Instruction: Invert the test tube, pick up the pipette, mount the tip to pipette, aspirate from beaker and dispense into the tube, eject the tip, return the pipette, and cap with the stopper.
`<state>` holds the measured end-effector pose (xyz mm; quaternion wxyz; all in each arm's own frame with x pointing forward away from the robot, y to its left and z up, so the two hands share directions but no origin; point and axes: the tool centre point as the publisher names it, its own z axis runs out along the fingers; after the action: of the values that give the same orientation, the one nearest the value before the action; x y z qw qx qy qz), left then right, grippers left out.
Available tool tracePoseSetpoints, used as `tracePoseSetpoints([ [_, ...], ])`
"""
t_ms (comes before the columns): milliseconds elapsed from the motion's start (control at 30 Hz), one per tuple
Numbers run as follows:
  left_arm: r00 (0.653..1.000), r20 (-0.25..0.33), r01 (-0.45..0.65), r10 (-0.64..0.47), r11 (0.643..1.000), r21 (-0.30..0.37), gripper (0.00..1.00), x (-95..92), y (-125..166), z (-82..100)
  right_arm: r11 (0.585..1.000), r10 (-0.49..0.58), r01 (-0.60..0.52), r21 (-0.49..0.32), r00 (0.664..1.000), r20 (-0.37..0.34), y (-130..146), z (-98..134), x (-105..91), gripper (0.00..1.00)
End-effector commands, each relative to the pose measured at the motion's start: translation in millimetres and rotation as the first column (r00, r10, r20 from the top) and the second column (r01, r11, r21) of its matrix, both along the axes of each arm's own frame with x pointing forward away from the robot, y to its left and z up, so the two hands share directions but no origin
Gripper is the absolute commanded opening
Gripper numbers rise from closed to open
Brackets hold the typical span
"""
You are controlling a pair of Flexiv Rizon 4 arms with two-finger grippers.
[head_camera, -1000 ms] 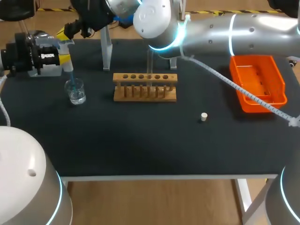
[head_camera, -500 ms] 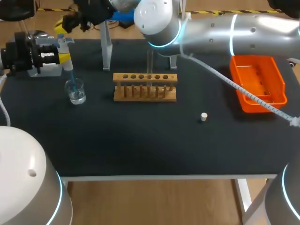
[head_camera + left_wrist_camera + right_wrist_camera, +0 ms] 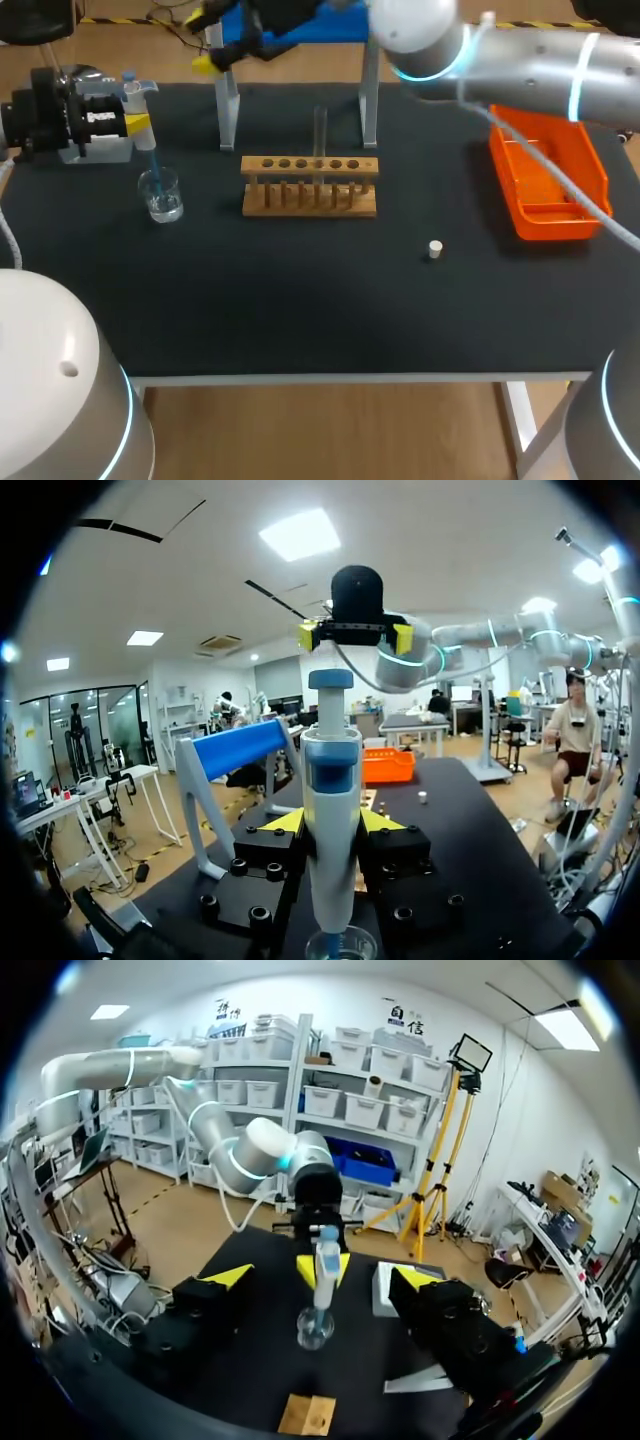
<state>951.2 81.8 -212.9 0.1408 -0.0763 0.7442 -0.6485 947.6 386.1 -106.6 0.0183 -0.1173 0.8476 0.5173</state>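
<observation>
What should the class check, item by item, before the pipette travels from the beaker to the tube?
1. Grip: left tool shut on pipette: ok.
2. Depth: tip inside beaker: ok.
3. Fill: liquid drawn into the tip: cannot tell.
4. Target: test tube upright in rack: ok.
5. Path: right tool open, high above the rack: ok.
6. Capping: stopper lying free: ok.

Right arm (image 3: 530, 65) is a fat silver tube, left arm (image 3: 50, 380) a white dome, both with glowing cyan rings. White braided cable (image 3: 560, 175) on the right one. Black bolted fingers (image 3: 400, 852), yellow tips.
</observation>
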Motion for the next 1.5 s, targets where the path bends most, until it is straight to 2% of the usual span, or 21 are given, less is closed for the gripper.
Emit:
tracePoseSetpoints([
  [33,1.000,-0.001,0.004,-0.004,1.000,0.000,0.00,0.1,1,0.6,1.000,0.006,-0.006,0.002,1.000,0.014,-89,18,-0.4,1.00],
  [300,1.000,-0.001,0.004,-0.004,1.000,0.000,0.00,0.1,1,0.6,1.000,-0.010,0.009,0.022,1.000,0.021,-155,-3,2.0,1.00],
  [467,1.000,-0.001,0.004,-0.004,1.000,0.000,0.00,0.1,1,0.6,0.998,-0.063,0.063,0.030,0.998,-0.023,-192,-32,5.6,1.00],
  [567,1.000,-0.001,0.004,-0.004,1.000,0.000,0.00,0.1,1,0.6,0.997,-0.066,0.067,0.028,0.997,-0.035,-203,-50,5.0,1.00],
  [833,1.000,-0.001,0.004,-0.004,1.000,0.000,0.00,0.1,1,0.6,0.998,-0.052,0.053,0.016,0.997,-0.060,-211,-84,-3.0,1.00],
  [1067,1.000,-0.001,0.004,-0.004,1.000,0.000,0.00,0.1,1,0.6,0.999,-0.046,0.046,0.003,0.998,-0.052,-205,-111,-7.2,1.00],
  [1500,1.000,-0.001,0.004,-0.004,1.000,0.000,0.00,0.1,1,0.6,0.998,-0.064,0.065,0.003,0.997,-0.048,-187,-146,19.9,1.00],
])
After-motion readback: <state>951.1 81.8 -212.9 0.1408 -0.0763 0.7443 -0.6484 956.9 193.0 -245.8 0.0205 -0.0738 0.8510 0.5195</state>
